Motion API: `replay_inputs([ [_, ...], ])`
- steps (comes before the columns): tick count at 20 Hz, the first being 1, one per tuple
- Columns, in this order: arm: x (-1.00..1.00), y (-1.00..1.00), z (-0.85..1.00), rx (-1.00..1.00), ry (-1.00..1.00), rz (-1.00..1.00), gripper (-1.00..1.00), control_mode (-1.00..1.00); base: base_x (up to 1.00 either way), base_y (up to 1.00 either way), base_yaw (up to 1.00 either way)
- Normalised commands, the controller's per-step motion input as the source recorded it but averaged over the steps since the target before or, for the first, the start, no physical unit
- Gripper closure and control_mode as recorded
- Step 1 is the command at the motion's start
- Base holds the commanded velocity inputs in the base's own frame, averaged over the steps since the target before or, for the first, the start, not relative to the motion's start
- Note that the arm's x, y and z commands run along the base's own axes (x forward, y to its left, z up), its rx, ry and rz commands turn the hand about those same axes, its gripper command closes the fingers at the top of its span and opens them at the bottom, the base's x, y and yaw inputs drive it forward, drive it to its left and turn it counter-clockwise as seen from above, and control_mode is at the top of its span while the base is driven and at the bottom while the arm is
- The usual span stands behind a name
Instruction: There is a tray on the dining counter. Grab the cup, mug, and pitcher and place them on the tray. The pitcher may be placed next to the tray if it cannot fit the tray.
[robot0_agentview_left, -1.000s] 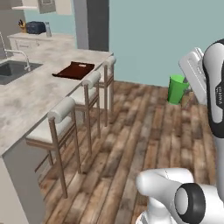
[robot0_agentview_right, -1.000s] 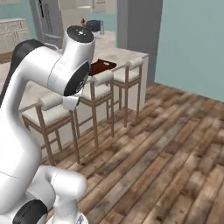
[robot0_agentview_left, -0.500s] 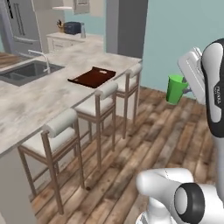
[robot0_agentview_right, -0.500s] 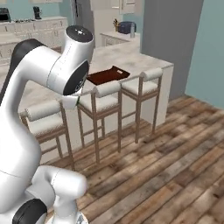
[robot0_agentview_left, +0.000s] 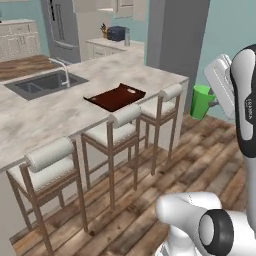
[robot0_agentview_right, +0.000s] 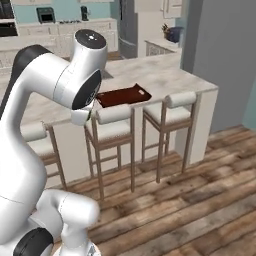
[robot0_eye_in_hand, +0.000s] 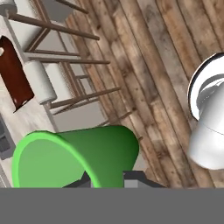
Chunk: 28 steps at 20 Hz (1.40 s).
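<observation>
The bright green cup (robot0_agentview_left: 200, 101) hangs in the air at the right, above the wood floor, with my gripper (robot0_agentview_left: 208, 103) shut on it. In the hand view the cup (robot0_eye_in_hand: 74, 155) lies on its side right over the fingertips (robot0_eye_in_hand: 131, 179), its open mouth toward the camera. The dark reddish-brown tray (robot0_agentview_left: 116, 96) lies on the dining counter (robot0_agentview_left: 50, 115) near its front edge, left of the cup and lower; it also appears as the tray (robot0_agentview_right: 123, 95) and the tray (robot0_eye_in_hand: 15, 74). The mug and the pitcher are out of view.
Three bar stools (robot0_agentview_left: 125, 117) stand along the counter's front edge, between me and the tray. A sunken sink (robot0_agentview_left: 42, 82) with a faucet (robot0_agentview_left: 62, 70) lies behind the tray. A grey column (robot0_agentview_left: 175, 35) rises at the counter's end. Wood floor (robot0_agentview_left: 200, 160) lies open at the right.
The whole picture has shifted: the base has moved, and the counter, stools and tray now sit closer and more central. The green cup stays in the shut gripper.
</observation>
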Motion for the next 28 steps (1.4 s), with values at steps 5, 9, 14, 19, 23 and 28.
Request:
replay_inputs([
  [5, 0.0, 0.0, 0.0, 0.0, 0.0, 0.0, 1.0, 1.0, 0.68, -0.91, 0.41],
  [9, 0.0, 0.0, 0.0, 0.0, 0.0, 0.0, 1.0, 1.0, 0.67, -0.87, 0.41],
  [14, 0.0, 0.0, 0.0, 0.0, 0.0, 0.0, 1.0, 1.0, 0.65, -0.81, 0.4],
  [19, 0.0, 0.0, 0.0, 0.0, 0.0, 0.0, 1.0, 1.0, 0.64, -0.65, 0.36],
  [23, 0.0, 0.0, 0.0, 0.0, 0.0, 0.0, 1.0, 1.0, 0.64, -0.5, 0.31],
  [28, 0.0, 0.0, 0.0, 0.0, 0.0, 0.0, 1.0, 1.0, 0.47, -0.13, 0.15],
])
